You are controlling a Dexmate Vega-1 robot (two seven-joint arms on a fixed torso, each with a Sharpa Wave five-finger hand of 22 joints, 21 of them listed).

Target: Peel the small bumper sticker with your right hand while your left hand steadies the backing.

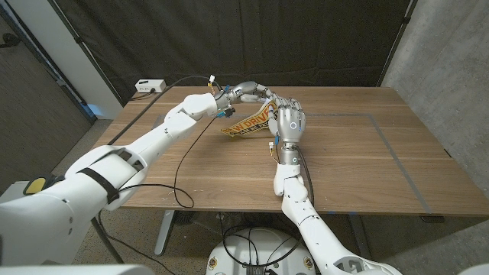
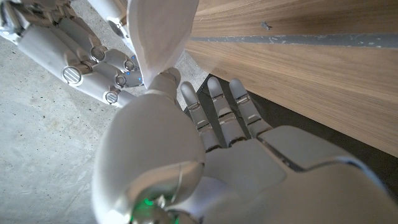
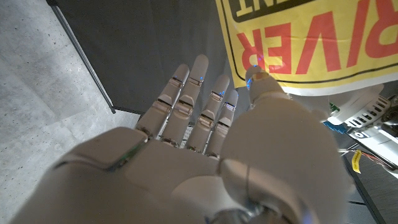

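The bumper sticker (image 1: 246, 126), yellow with red and black letters, hangs tilted above the wooden table (image 1: 367, 160) between my hands. My left hand (image 1: 250, 92) reaches in from the left side and pinches the sheet; the left wrist view shows its white back (image 2: 158, 37) narrowing into my left thumb (image 2: 166, 84). My right hand (image 1: 289, 122) stands upright just right of the sticker, fingers bent. In the right wrist view the right thumb tip (image 3: 258, 79) touches the corner of the printed face (image 3: 311, 43). Whether a finger pinches from behind is hidden.
A black cable (image 1: 182, 164) loops over the table's left part. A small white box (image 1: 149, 85) sits by the back left corner. A thin taped outline (image 1: 386, 134) marks the right half. A dark curtain (image 1: 229, 38) hangs behind.
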